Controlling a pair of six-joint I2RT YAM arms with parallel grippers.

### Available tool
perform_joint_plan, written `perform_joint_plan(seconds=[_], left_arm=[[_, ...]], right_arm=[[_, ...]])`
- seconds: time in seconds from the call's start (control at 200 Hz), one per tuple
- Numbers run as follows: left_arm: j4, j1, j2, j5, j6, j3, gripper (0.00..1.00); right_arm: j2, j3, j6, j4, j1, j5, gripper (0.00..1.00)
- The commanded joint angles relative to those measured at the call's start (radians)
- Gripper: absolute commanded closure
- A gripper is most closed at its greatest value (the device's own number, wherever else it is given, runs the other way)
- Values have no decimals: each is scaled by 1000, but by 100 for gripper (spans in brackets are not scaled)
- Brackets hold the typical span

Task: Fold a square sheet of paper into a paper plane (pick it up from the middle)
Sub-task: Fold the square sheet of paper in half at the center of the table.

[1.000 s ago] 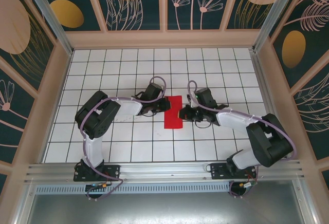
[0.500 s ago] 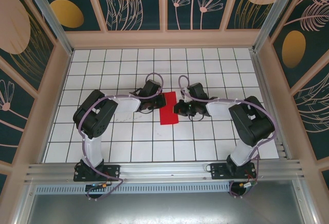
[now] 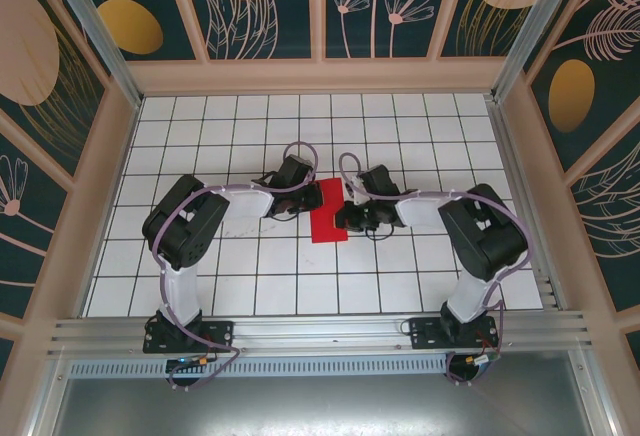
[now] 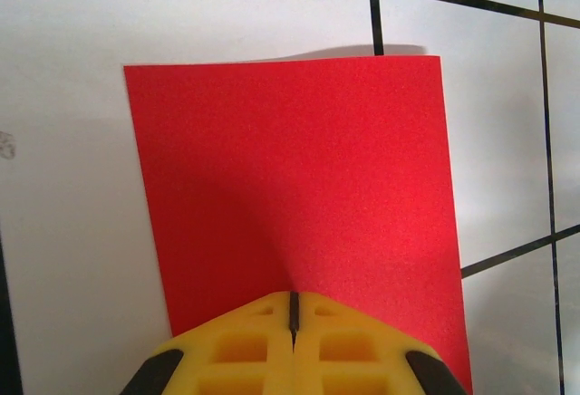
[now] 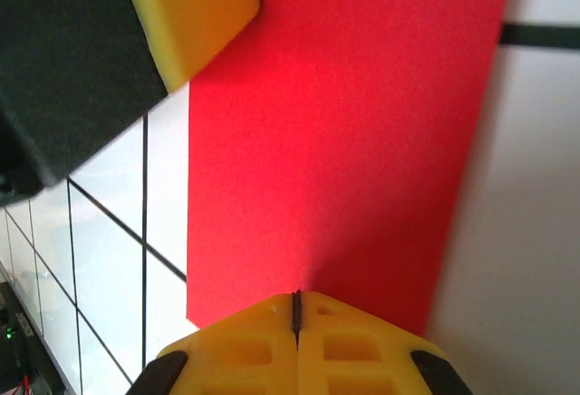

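One red sheet of paper (image 3: 328,212) lies flat mid-table (image 3: 200,146), a narrow rectangle between two grippers. From above, the left gripper (image 3: 308,203) meets its left edge and the right gripper (image 3: 345,218) its right. The wrist cameras add detail: each pair of yellow fingers (image 4: 245,345) is pressed together, tips over the paper's edge. I cannot tell whether they pinch it.

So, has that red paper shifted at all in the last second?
Yes. Judged against the grid lines on the table, the red paper now lies slightly further left and a little further from the arms' bases than a second ago.
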Motion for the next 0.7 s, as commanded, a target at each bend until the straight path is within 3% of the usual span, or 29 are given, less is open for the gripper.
perform_joint_plan(seconds=[0.0,0.265,0.696], left_arm=[[-206,33,96,-110,23,-56,100],[-198,32,104,-115,16,-67,100],[-183,33,102,-115,21,-94,100]], right_arm=[[52,68,-39,-33,21,14,100],[62,32,-74,-47,19,32,100],[-200,-277,-71,-64,-14,56,100]])
